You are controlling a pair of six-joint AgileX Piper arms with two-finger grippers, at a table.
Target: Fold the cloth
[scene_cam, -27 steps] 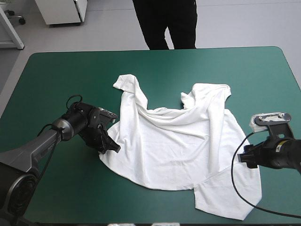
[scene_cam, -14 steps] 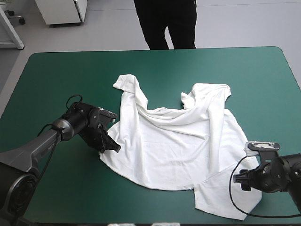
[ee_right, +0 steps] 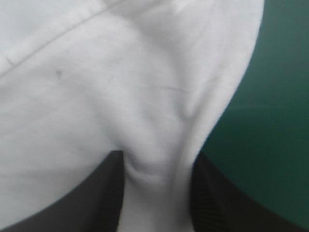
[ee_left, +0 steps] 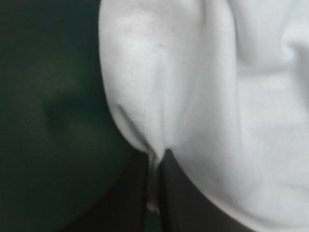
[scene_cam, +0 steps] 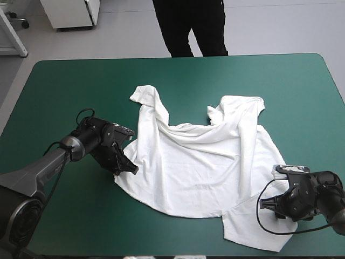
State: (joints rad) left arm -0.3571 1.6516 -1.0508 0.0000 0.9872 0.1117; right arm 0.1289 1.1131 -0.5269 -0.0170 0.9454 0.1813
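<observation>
My left claw (scene_cam: 128, 168) is black, its two fingers plain and matte. My right claw (scene_cam: 278, 207) is black too; close up, the inner face of one finger (ee_right: 205, 203) shows fine ribbing. The T-shirt (scene_cam: 199, 167) is plain white all over, with soft grey shading in its folds and a stitched line of the same white near one edge. One tiny dark speck (ee_right: 59, 73) marks the white cloth ahead of my right claw. The counter (scene_cam: 75, 86) wears a plain teal-green cover, one even colour.
</observation>
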